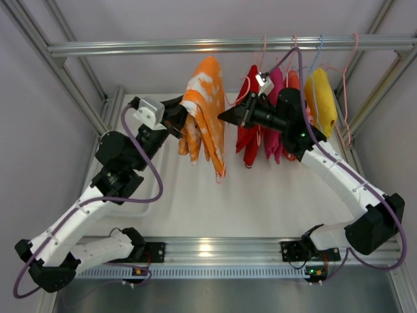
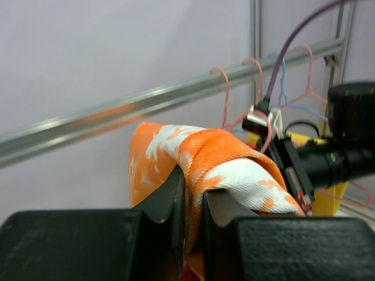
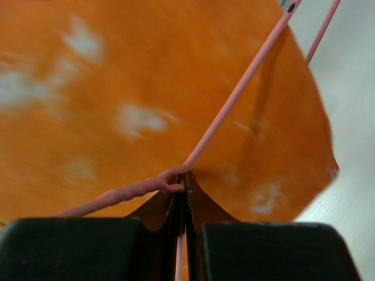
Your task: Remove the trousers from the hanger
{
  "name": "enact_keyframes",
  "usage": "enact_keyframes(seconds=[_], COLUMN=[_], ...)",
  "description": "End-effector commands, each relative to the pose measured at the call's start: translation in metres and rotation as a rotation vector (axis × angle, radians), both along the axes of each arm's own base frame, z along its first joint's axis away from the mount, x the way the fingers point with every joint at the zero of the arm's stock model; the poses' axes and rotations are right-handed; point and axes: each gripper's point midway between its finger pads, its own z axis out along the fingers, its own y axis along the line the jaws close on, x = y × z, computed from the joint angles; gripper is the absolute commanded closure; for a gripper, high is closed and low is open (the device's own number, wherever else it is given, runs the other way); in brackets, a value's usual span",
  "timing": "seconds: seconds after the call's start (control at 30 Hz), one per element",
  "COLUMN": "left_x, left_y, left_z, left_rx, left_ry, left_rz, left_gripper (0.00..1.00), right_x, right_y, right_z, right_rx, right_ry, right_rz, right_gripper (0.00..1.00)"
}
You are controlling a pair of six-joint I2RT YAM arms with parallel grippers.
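Observation:
The orange trousers (image 1: 203, 111) with white blotches hang draped below the rail, left of the other garments. My left gripper (image 1: 184, 125) is shut on a fold of them; the left wrist view shows the cloth (image 2: 222, 155) pinched between the jaws of the left gripper (image 2: 192, 193). My right gripper (image 1: 223, 116) reaches in from the right and is shut on the pale pink wire hanger (image 1: 240, 99). In the right wrist view the right gripper (image 3: 184, 184) clamps the hanger (image 3: 234, 105) at its bend, with the trousers (image 3: 117, 88) filling the background. The hanger's hook is hard to tell apart from its neighbours.
A metal rail (image 1: 163, 47) crosses the back. A red garment (image 1: 249, 134), a magenta one (image 1: 273, 127) and a yellow one (image 1: 322, 98) hang right of the trousers behind my right arm. A blue hanger (image 1: 317, 55) and more pink hooks sit on the rail. Frame posts stand at both sides.

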Motion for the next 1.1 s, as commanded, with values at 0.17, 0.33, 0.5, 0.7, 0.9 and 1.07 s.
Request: enact_keyframes(seconds=[0.17,0.33,0.5,0.7,0.9,1.07], left_x=[-0.066,-0.079,-0.079,-0.089,-0.097,-0.114], left_y=[0.083,0.113,0.154,0.209,0.253,0.288], left_z=[0.158,0.171,0.150,0.111,0.055,0.018], left_rx=[-0.274,-0.243,-0.162,-0.048,0.117,0.235], left_ry=[-0.357,-0.388,-0.338,-0.299,-0.175,-0.090], left_rz=[0.098,0.200,0.386,0.627,0.817,0.958], left_gripper=[1.00,1.00,1.00,1.00,1.00,1.00], right_x=[-0.005,-0.011,-0.017,-0.022,-0.025,-0.022], right_y=[-0.009,-0.013,-0.016,-0.020,-0.024,-0.025], right_z=[0.017,0.020,0.030,0.034,0.031,0.033], right_rx=[0.002,-0.012,-0.020,-0.050,-0.099,-0.130], right_ry=[-0.115,-0.126,-0.165,-0.204,-0.233,-0.251], right_rz=[-0.014,-0.011,-0.006,-0.006,-0.006,-0.006], right_gripper=[1.00,1.00,1.00,1.00,1.00,1.00])
